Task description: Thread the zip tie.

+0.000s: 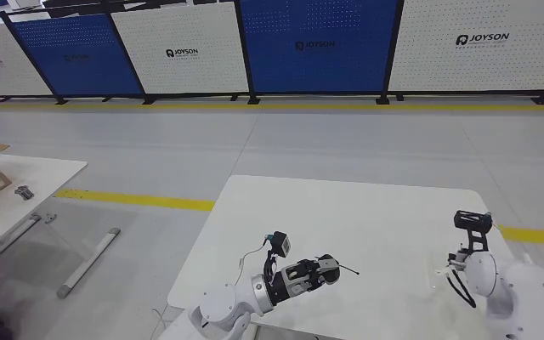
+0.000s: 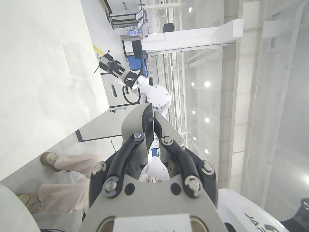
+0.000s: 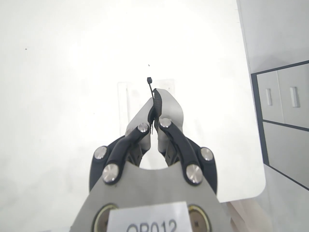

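Zip tie [image 3: 150, 83]: thin black plastic, slight sheen.
Right gripper [image 3: 155, 97]: fingers [image 3: 173, 107] are matt brushed grey metal. The pads [image 3: 158, 103] are black, finely ribbed and look rubbery. Links [image 3: 178, 141] are glossy black plastic; screw heads [image 3: 193, 173] are polished metal.
Left gripper [image 2: 152, 113]: same finishes.
Table [image 3: 72, 49]: white, smooth, matt top with soft glare.

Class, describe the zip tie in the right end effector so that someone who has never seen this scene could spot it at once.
Find the white table, then the right end effector held over it. Pinched between its shut fingers is the zip tie, a thin black strip. Its small square head sticks out just past their tips, dark against the pale tabletop.
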Robot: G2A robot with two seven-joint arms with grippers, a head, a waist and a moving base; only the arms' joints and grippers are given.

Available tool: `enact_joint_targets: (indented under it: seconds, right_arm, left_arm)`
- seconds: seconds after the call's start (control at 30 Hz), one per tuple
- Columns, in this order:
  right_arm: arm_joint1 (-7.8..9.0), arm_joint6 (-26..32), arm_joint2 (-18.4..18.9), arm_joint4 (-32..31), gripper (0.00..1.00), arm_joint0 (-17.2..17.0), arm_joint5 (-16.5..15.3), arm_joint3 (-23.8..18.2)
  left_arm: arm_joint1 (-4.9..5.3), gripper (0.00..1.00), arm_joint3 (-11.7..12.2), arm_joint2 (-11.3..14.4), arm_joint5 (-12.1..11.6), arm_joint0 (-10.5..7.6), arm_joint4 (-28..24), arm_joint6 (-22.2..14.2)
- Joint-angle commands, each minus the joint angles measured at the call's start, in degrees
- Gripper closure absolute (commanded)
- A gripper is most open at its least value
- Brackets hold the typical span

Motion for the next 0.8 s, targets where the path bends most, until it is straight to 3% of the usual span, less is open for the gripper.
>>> enact_joint_targets:
  seconds: [0.0,0.47,0.77]
  right_arm:
    - [-0.26,0.56,-1.34,-0.52,1.0,1.56,0.25,2.48]
    - [-1.31,3.43,-4.59,-3.39,1.0,5.6,0.53,9.44]
    - [-1.99,3.53,-5.63,-3.48,0.72,7.71,0.21,12.86]
  left_arm:
    - [0.0,1.0,0.0,0.0,0.0,0.0,0.0,0.0]
    - [0.0,1.0,0.0,0.0,0.0,0.0,0.0,0.0]
    - [0.0,1.0,0.0,0.0,0.0,0.0,0.0,0.0]
